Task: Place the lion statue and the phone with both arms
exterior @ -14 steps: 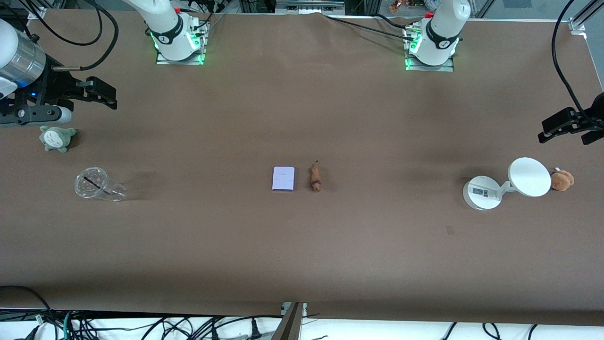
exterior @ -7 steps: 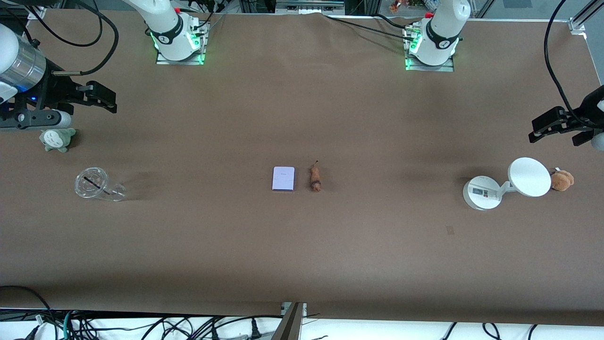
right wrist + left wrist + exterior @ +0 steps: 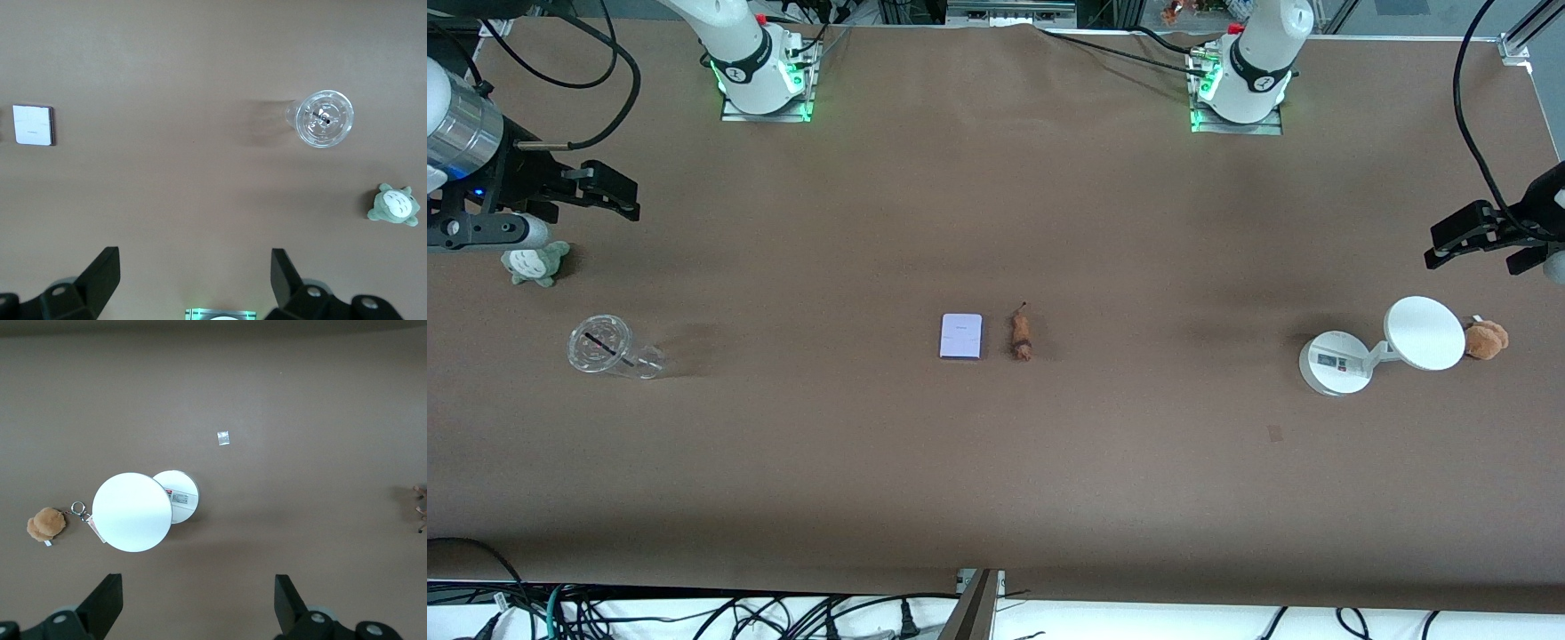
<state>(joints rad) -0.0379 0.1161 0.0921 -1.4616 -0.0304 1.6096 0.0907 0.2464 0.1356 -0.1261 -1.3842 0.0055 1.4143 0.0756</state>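
1. The phone lies mid-desk, just beside the lion statue; apart.
2. Left gripper hangs near the white disc device; jaws open, empty.
3. Right gripper hangs near the green plush; jaws open, empty.

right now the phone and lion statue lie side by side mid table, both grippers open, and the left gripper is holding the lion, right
Not quite. The left gripper holds nothing: the front view shows it open and up over the table's left-arm end, while the lion statue lies on the table beside the phone. The right gripper is open too.
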